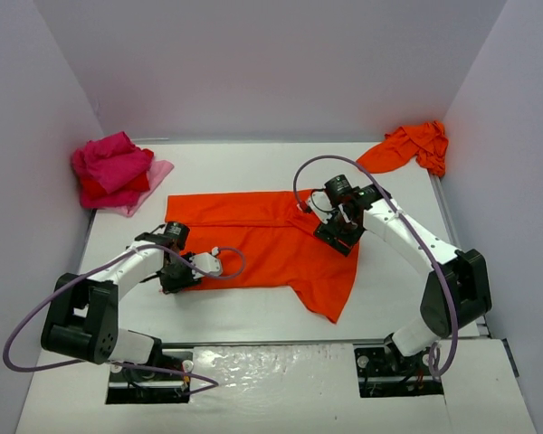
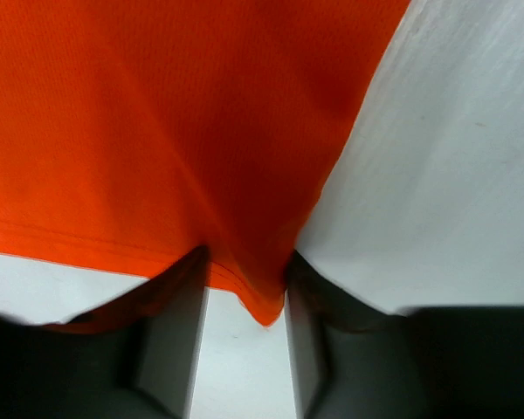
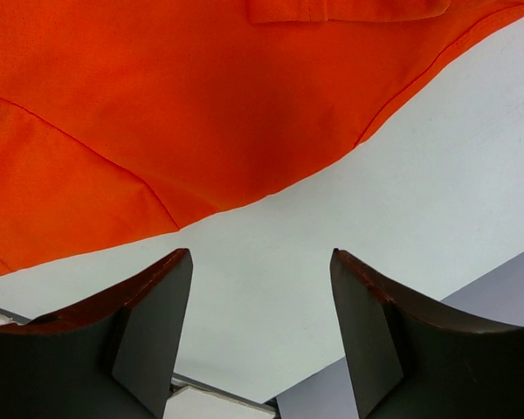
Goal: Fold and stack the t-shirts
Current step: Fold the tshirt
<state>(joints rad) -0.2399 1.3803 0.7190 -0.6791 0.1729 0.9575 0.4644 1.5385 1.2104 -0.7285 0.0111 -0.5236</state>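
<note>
Left gripper point(image 2: 244, 271) straddles orange t-shirt point(image 1: 253, 240) hem corner, 7 o'clock; closing, not yet clenched. Right gripper point(image 3: 262, 262) released, empty, shirt's 3 o'clock edge.

I can't read a single word, number or logo anywhere here. The bright orange-red cloth t-shirt point(image 1: 253, 240) spread across the white counter point(image 1: 398, 289) is plain, with no print or tag showing. The heap of magenta, red and pale pink shirts point(image 1: 115, 172) at the far left shows no lettering either.
</note>
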